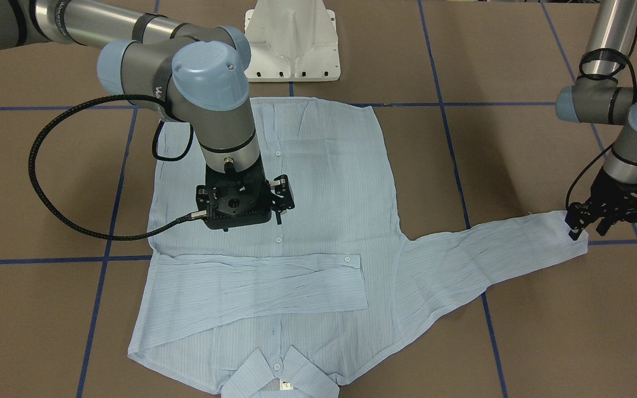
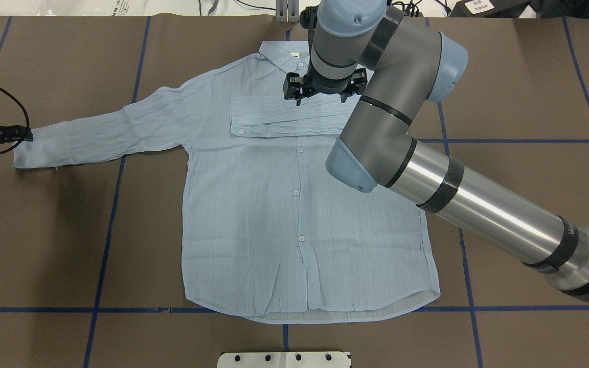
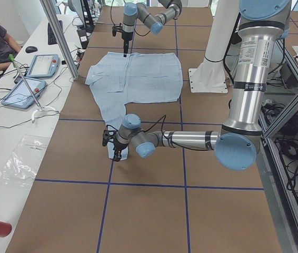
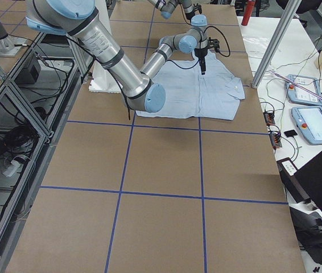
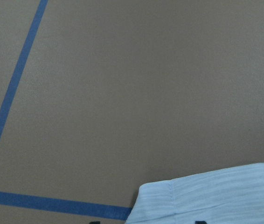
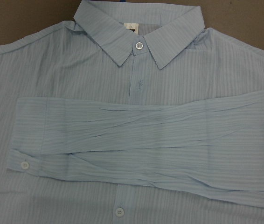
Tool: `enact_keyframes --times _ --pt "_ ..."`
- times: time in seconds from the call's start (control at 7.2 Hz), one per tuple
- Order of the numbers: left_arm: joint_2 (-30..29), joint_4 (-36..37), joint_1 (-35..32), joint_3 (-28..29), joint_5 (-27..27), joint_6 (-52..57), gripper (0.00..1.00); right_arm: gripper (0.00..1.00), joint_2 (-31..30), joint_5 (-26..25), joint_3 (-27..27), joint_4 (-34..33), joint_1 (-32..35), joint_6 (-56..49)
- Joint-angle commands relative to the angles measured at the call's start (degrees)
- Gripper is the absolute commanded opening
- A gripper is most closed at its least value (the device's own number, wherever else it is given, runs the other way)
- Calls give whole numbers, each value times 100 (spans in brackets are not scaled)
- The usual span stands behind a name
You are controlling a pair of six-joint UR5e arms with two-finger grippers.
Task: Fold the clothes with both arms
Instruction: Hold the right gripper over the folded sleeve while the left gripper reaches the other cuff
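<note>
Cuff pinch looked next: left gripper (image 1: 586, 229) sat spread over the cuff (image 5: 216, 196) of the outstretched sleeve (image 2: 120, 128) at the overhead view's left edge, shirt (image 2: 294, 214) lay flat mid-frame, right gripper (image 2: 322, 97) hung open and empty over its chest, so you needed to clamp squarely on both cuff layers.

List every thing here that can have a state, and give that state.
shirt: spread flat on the table, front up, buttoned.
folded sleeve: laid across the chest.
other sleeve: stretched out sideways, unfolded.
left gripper: open, at that sleeve's cuff.
right gripper: open, empty, above the folded sleeve.
</note>
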Motion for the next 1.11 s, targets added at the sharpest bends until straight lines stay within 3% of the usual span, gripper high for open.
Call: enact_keyframes --times 0.0,0.97 --pt "-13 12 115 61 1 -8 65 99 -21 -7 -9 12 -2 4" --pt "31 3 125 79 1 -8 57 99 -21 -16 -18 13 -20 21"
